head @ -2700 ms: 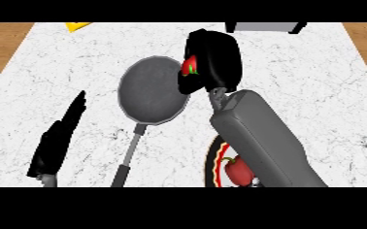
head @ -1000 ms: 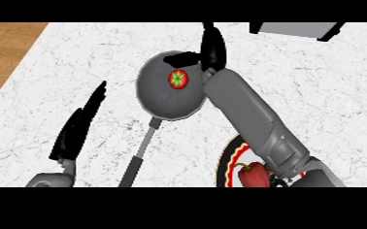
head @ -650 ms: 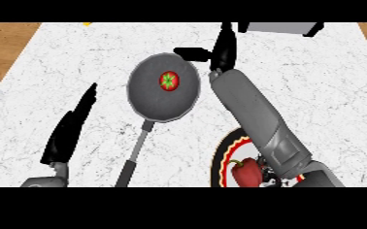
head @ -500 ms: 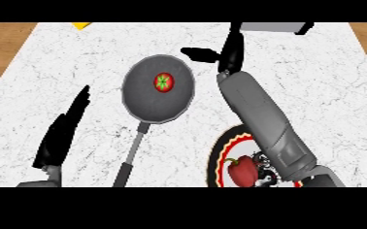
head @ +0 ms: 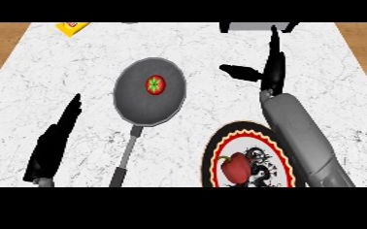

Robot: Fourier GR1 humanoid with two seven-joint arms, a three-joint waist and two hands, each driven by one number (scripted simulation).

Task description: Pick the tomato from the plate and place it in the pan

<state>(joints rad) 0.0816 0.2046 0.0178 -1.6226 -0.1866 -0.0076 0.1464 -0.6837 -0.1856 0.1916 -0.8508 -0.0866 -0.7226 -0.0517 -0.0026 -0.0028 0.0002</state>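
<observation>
One tomato [head: 156,84] lies in the pan [head: 140,106], well left of the right hand [head: 271,70], whose fingers are spread straight.

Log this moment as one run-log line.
red tomato: in grey frying pan | right hand: open, beside pan | left hand: open, resting | red pepper: on patterned round plate
</observation>
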